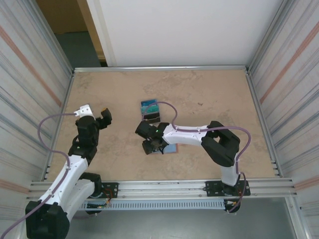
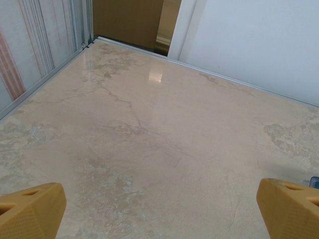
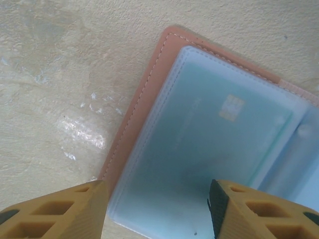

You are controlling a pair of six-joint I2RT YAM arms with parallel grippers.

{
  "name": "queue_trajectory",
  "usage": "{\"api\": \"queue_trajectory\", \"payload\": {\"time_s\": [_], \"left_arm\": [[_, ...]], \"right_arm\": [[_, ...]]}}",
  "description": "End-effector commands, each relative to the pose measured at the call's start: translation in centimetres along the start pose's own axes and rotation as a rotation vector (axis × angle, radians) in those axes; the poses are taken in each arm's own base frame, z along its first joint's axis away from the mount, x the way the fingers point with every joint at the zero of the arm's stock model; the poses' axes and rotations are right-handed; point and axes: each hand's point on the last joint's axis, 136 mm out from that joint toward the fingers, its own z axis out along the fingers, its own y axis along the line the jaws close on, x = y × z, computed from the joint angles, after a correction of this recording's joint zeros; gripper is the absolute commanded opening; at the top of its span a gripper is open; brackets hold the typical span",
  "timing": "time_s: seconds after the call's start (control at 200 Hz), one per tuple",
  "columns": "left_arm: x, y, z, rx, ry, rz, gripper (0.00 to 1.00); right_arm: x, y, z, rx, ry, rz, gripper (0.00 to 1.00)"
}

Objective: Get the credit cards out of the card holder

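Nearest the wrist camera, the right gripper [image 3: 157, 211] is seen with its two orange fingers [image 3: 60, 211] parted and tilted down over the table; nothing is clamped between them. Directly beneath and just ahead of the fingertips lies the card holder [image 3: 134, 124] – a small salmon-pink, leather-like folding wallet with stitched edges, spread open and flat. Inside it a clear plastic sleeve is stitched, and one of the credit cards [image 3: 214, 134], a thin teal-green rectangle with a gold chip, is lodged in that sleeve. The sleeve's near edge is straddled by the jaws, so the step in hand is judged to be a first pinch on this card – several cards are already seen drawn out, and the extraction is taken to be well under way.

Beyond the gripper a row of flat, overlapping cards, teal-blue [image 1: 150, 110] and dark, lies apart from the wallet.

Well off to the side, the left gripper [image 1: 102, 117] is held fully spread over bare marbled tabletop [image 2: 149, 124], empty.
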Motion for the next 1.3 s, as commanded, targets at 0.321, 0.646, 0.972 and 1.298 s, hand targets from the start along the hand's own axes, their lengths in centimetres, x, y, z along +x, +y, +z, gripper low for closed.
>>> {"api": "queue_trajectory", "payload": {"time_s": [0.321,0.646,0.972,1.298], "left_arm": [[0.2,0.1,0.1,-0.002,0.003,-0.015,0.99],[0.0,-0.4,0.2,0.023,0.007,-0.012,0.99],[-0.5,-0.4,-0.1,0.026,-0.010,0.002,0.99],[-1.0,-0.8,-0.3,0.043,-0.021,0.007,0.99]], "right_arm": [[0.6,-0.8,1.1,0.075,0.019,-0.020,0.57],[1.0,-1.3,1.3,0.111,0.007,-0.025,0.53],[0.5,-1.0,0.8,0.088,-0.019,-0.017,0.46],[-0.3,-0.7,-0.7,0.044,-0.068,0.006,0.42]]}}
